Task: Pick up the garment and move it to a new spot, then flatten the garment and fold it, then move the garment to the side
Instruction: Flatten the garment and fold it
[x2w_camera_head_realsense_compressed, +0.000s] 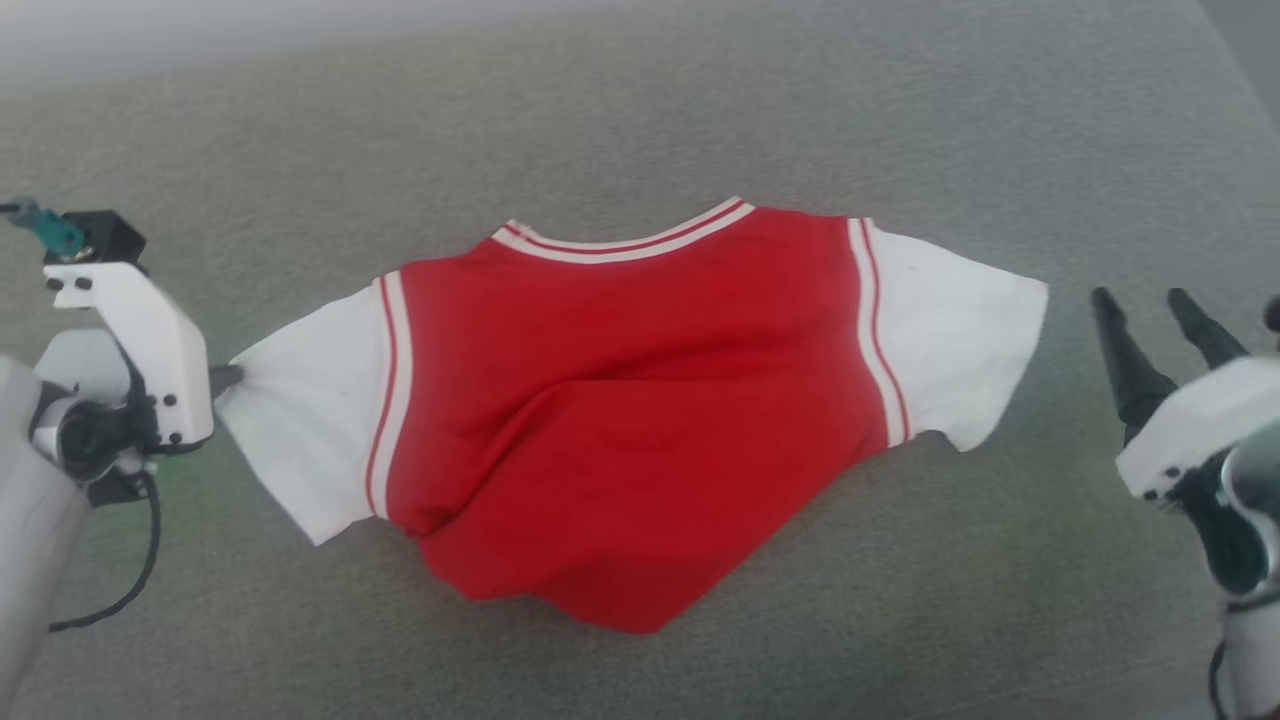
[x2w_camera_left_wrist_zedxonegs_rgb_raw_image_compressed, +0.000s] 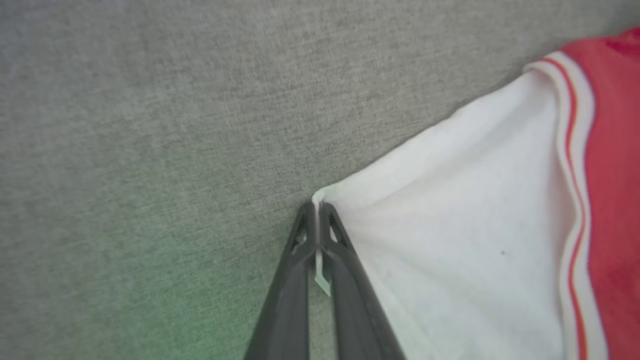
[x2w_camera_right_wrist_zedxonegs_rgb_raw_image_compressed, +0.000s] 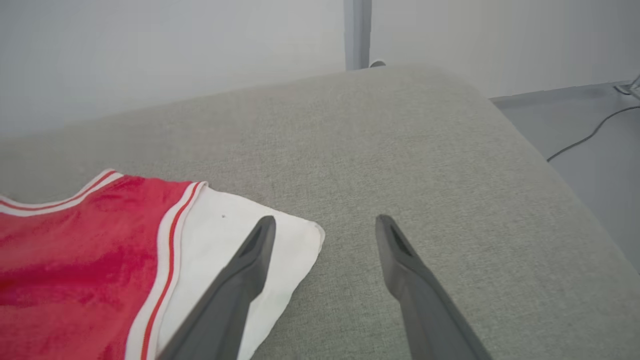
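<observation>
Two grippers sit nearest, one at each end of the garment (x2w_camera_head_realsense_compressed: 620, 400). The left gripper (x2w_camera_left_wrist_zedxonegs_rgb_raw_image_compressed: 316, 207) is pressed together on the outer corner of the white left sleeve (x2w_camera_head_realsense_compressed: 310, 420), pinching the cloth at its very tip, presumably so that an outward pull can draw the wrinkles flat. The right gripper (x2w_camera_right_wrist_zedxonegs_rgb_raw_image_compressed: 326, 222) stands spread and holds nothing, near the right sleeve (x2w_camera_right_wrist_zedxonegs_rgb_raw_image_compressed: 220, 235) but apart from its outer edge; it seems lined up to take that corner as the matching hold.

The garment lies spread sideways in the middle of the grey upholstered cushion (x2w_camera_head_realsense_compressed: 640, 110), collar (x2w_camera_head_realsense_compressed: 625, 240) away from the robot; its near part is bunched and tucked under along a diagonal fold, so the hem is hidden; the upper face is plain red, and whether lettering lies beneath I cannot tell. A pale sliver between the left fingers (x2w_camera_left_wrist_zedxonegs_rgb_raw_image_compressed: 295, 280) is too small to identify; in the head view the white wrist housing covers most of that gripper. Beyond the cushion's far edge, a pale wall and a floor cable (x2w_camera_right_wrist_zedxonegs_rgb_raw_image_compressed: 590, 135) are blurred.
</observation>
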